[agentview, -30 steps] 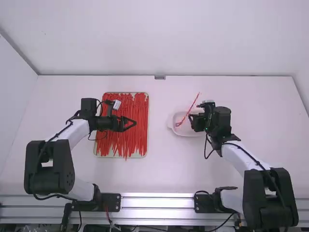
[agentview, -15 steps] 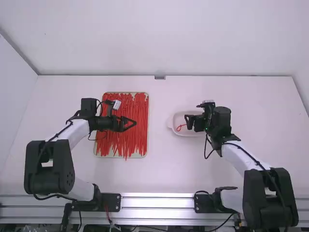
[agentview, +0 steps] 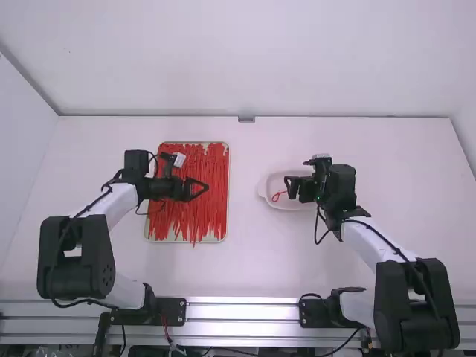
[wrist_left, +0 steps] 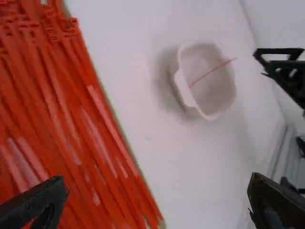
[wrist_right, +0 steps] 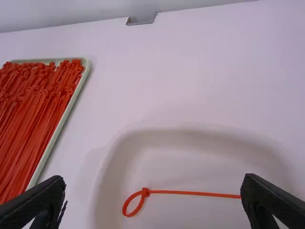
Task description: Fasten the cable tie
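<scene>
Left tool: my left tool [agentview: 199, 188] is released, fingers spread wide, holding nothing; it hangs over the tray [agentview: 227, 195], fingers pointing toward the bowl side

Right tool: my right tool [agentview: 291, 189] is also released and empty; it sits at the white bowl [wrist_right: 110, 157], which lies just ahead of its fingers

Fastened tie: one red cable tie [wrist_right: 143, 192], already closed into a small loop with a long tail, lies inside the bowl directly in front of my right tool, apart from both fingers

Loose ties: the unfastened red cable ties [agentview: 195, 216] lie packed side by side in the tray under and beside my left tool, heads toward the far end

Step in hand: as I judge it, picking a fresh tie from the tray with my left tool

Doing it well: come down on a strap at the pile's edge nearest the tool, not mid-pile; pinch one strap alone near its head; lift slowly so its neighbours drop away; leave the tail free for my right tool on the worktop's bowl side

Risk: the straps overlap, so two may come up together
</scene>
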`<state>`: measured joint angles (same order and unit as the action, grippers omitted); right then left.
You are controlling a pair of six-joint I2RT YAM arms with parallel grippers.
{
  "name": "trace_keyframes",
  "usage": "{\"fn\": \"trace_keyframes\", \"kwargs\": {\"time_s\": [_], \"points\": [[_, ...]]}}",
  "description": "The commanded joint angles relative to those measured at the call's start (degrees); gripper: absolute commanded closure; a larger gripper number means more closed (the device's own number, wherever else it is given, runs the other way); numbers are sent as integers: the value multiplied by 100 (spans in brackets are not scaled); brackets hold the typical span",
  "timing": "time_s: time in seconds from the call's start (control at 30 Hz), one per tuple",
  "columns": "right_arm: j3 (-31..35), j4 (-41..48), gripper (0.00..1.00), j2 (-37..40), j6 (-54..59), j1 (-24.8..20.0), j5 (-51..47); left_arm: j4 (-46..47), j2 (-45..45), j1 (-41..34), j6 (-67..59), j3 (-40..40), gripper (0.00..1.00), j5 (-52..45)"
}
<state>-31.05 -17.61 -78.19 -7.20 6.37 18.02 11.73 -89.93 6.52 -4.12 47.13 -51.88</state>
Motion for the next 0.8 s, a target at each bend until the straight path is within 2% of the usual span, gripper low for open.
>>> {"fn": "trace_keyframes", "kwargs": {"time_s": [0.0, 0.17, 0.33, 0.6, 0.77], "points": [[-83, 31, 2, 72, -33, -11, 9, 96, -22, -7, 131, 260, 1, 586], [-363, 356, 2, 72, 2, -7, -2, 382, 28, -9, 129, 581, 1, 870], [-929, 1132, 2, 72, 203, 0, -11, 868, 352, -9, 138, 960, 1, 1655], [-1580, 1657, 2, 107, 426, 0, -24, 1209, 1327, -15, 662, 1156, 1, 2892], [-1746, 1779, 2, 323, 424, 11, -361, 1305, 1915, -15, 730, 1156, 1, 3060]]}}
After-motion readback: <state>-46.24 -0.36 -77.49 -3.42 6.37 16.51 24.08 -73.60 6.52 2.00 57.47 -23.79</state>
